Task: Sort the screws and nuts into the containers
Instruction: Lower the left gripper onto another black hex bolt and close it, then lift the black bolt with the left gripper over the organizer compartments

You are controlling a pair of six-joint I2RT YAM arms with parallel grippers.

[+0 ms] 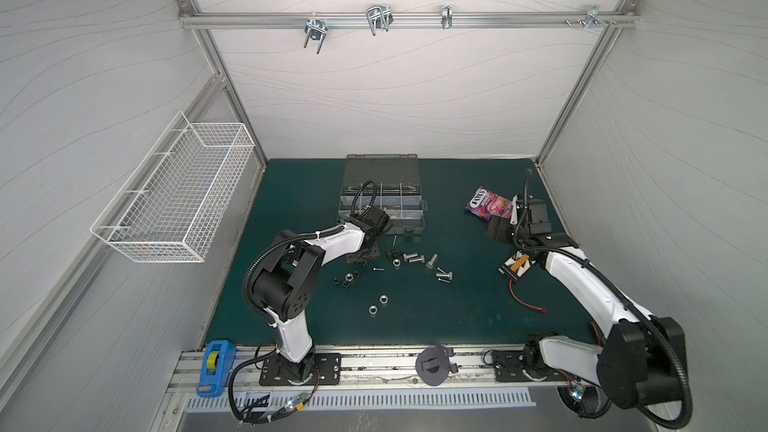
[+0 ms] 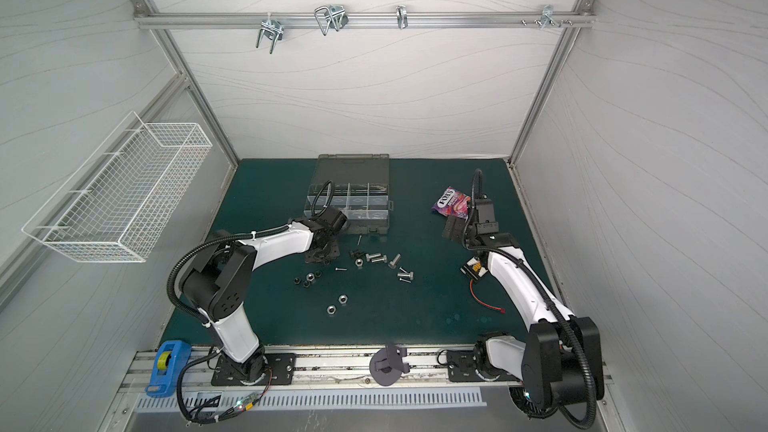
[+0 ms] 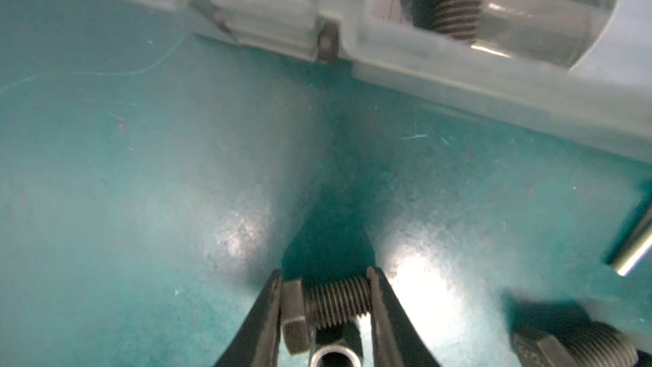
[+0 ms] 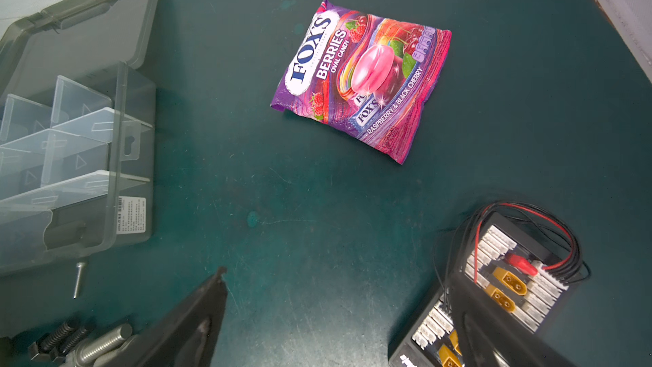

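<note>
Left fingers (image 3: 268,312) pinch a short black bolt (image 3: 335,303) end to end, down at the tabletop (image 3: 141,171) at seven o'clock of the grey case (image 1: 380,176), right fingers (image 4: 197,323) spread empty, so pickup's on, and next calls for a clean lift to a compartment (image 1: 390,201) at one o'clock.

White-shelled arms (image 1: 336,243), black joints (image 1: 282,284), ribbed black cables (image 1: 250,272)

A grey organizer case (image 2: 353,172) sits open at the back of the green mat (image 2: 415,317). The left gripper (image 2: 322,254) is down at the mat just in front of it, beside black bolts (image 2: 354,253). Silver bolts (image 2: 376,258), black nuts (image 2: 309,276) and silver nuts (image 2: 343,298) lie scattered nearby. The right gripper (image 2: 455,229) hangs near a candy bag (image 2: 451,202).
</note>
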